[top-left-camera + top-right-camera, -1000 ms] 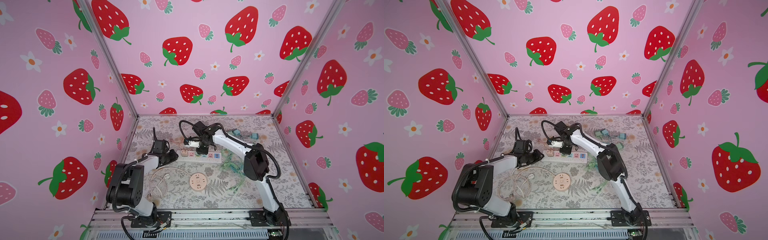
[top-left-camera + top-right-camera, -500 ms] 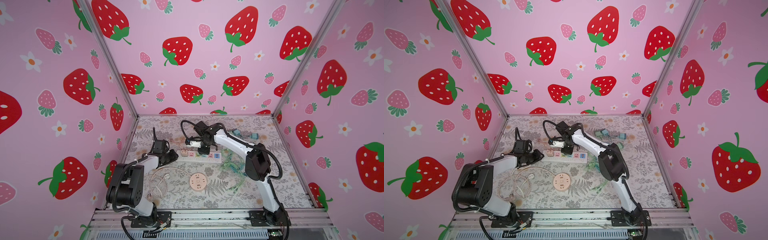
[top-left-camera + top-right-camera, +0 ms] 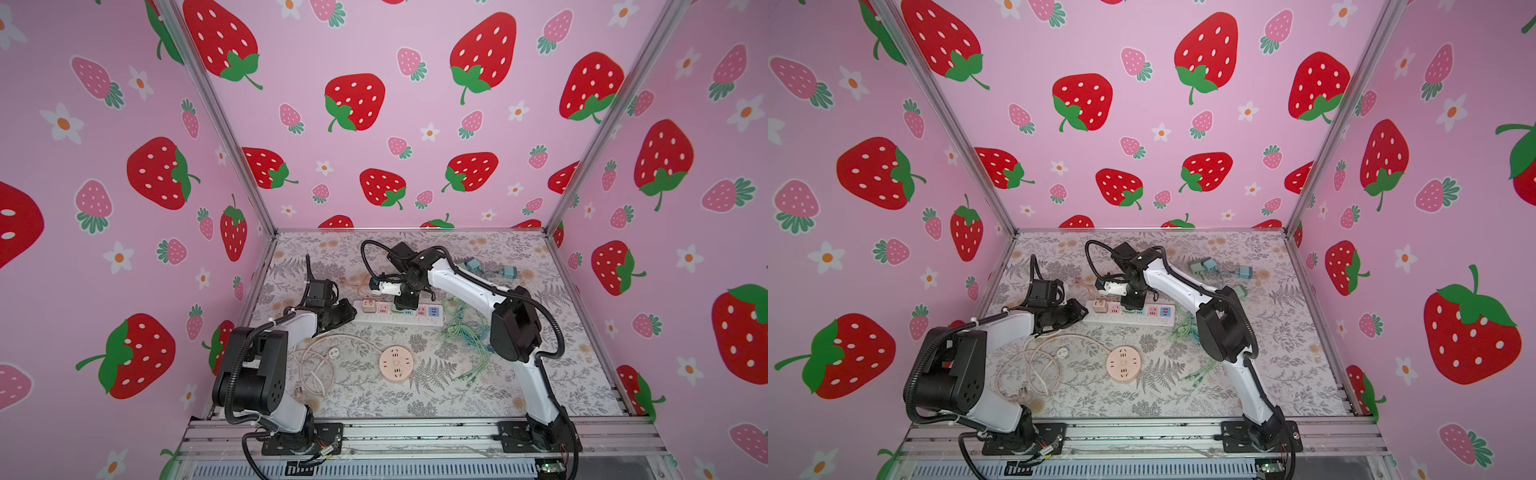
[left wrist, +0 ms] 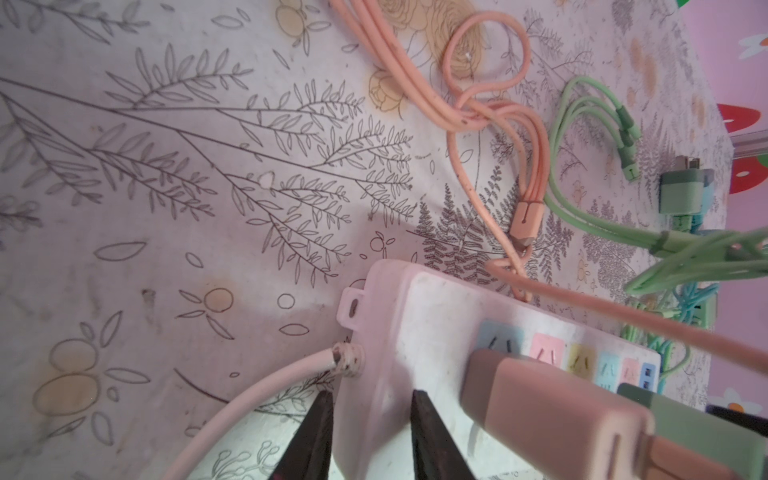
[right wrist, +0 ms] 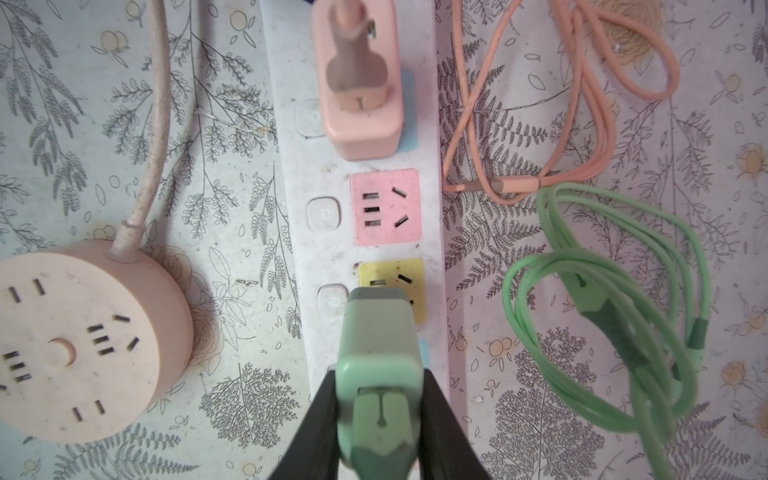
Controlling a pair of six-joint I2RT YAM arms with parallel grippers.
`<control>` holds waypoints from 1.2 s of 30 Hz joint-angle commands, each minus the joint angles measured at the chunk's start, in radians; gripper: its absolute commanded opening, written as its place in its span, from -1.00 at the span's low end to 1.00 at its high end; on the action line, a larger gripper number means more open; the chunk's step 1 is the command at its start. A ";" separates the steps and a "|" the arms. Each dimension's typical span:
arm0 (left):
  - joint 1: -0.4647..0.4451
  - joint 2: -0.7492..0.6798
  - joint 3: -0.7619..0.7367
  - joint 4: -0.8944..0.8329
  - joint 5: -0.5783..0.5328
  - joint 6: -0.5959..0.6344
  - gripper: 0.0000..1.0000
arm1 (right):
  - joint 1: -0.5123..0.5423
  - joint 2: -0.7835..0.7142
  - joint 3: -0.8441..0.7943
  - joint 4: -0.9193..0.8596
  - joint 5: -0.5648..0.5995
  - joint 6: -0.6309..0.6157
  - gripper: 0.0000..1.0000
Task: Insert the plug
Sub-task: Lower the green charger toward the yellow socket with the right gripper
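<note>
Green plug [image 5: 376, 332] in right gripper [image 5: 378, 386], perhaps lower, left gripper [image 4: 370, 392] clamping strip [image 4: 415, 328]

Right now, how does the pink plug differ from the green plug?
Colour: the pink plug is pale pink, the green plug mint green.
Hold: the pink plug stands free on the power strip; the green plug is clamped in the right gripper.
Place: the pink plug covers a blue socket; the green plug is at the yellow socket, seated or not I cannot tell.
Both are boxy with rounded corners.
</note>
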 commanded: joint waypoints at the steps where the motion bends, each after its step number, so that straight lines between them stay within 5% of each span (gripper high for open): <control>1: 0.008 0.016 -0.015 -0.018 -0.004 0.012 -0.32 | 0.002 0.024 0.001 -0.004 -0.028 -0.027 -0.97; 36: 0.017 0.021 -0.022 0.001 0.024 0.032 -0.40 | 0.010 0.193 0.213 -0.116 0.082 -0.090 -0.98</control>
